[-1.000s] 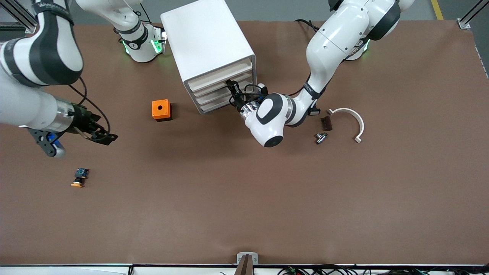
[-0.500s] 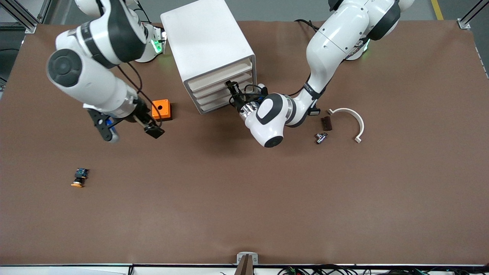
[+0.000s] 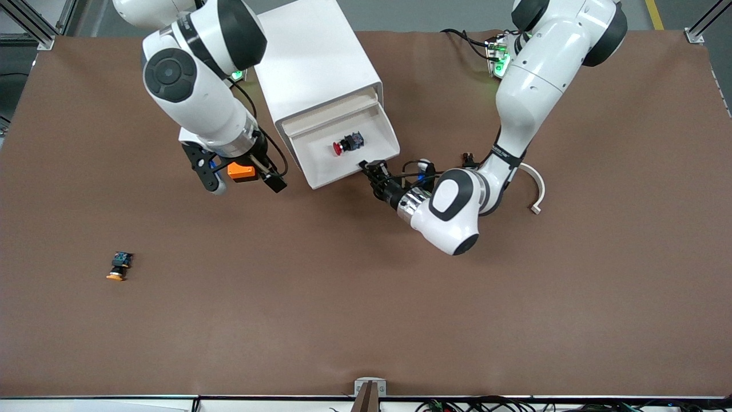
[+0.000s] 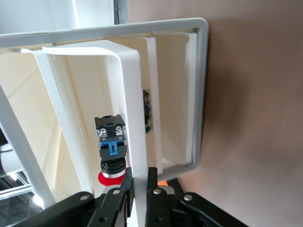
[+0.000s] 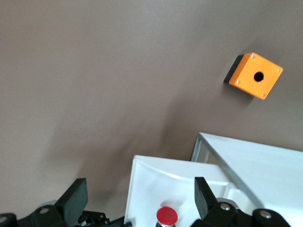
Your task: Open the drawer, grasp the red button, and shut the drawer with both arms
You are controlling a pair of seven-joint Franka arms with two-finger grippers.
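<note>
My left gripper (image 3: 372, 170) pinches the front lip of the pulled-out shallow white plastic drawer (image 3: 382, 150) holding the red-capped button (image 3: 347, 142), whose blue-and-black body my left wrist view shows, while my right gripper (image 3: 273, 180), fingers spread, hovers beside the cabinet (image 3: 309, 63) over the small orange cube (image 3: 240, 171).

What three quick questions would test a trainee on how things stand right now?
1. True or false: the drawer is pulled out of the cabinet.
2. Where is the red-capped button? A: lying in the drawer. B: on the cabinet's top. C: on the bare table.
3. Fill in: the left gripper is shut on the drawer's front rim, while the ____ gripper hangs open over the table by the orange cube.

Key: 1 true. 2 A. 3 right; the right gripper has its fingers spread.
</note>
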